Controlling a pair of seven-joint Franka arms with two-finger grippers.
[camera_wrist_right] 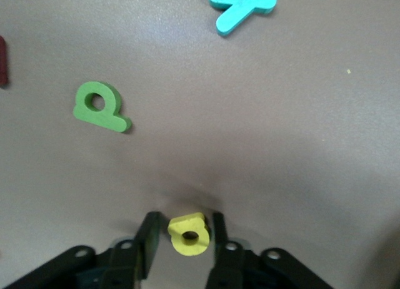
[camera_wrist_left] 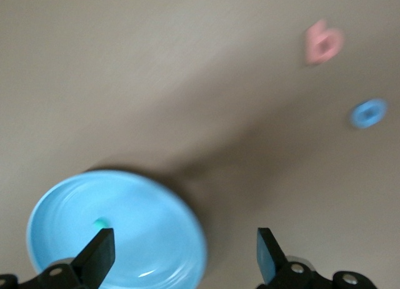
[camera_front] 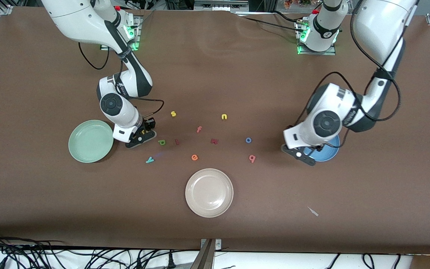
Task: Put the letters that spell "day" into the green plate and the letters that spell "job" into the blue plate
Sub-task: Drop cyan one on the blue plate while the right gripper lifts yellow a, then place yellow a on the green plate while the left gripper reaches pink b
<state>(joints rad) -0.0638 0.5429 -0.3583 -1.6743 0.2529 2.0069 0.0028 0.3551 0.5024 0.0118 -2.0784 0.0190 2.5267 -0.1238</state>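
Picking up the small yellow toy letter "a" (camera_wrist_right: 188,233) for the round pale green plate (camera_front: 90,141).

The right gripper (camera_wrist_right: 182,239) is low on the brown tabletop (camera_front: 215,74), just beside the green plate, and the yellow letter sits between its jaws, which are close on both sides but maybe not squeezing yet. Just out in front of the jaws lie the green letter "d" (camera_wrist_right: 100,106) and the teal letter "y" (camera_wrist_right: 240,6). Next it should pinch tight, lift and carry the letter over the green plate. The left gripper (camera_wrist_left: 184,254) hangs over the edge of the round blue plate (camera_wrist_left: 150,239) with its jaws wide apart and empty; a small teal bit (camera_wrist_left: 99,223) lies in that plate. The blue ring "o" (camera_wrist_left: 369,112) and pink "b" (camera_wrist_left: 323,43) wait well ahead of those jaws.
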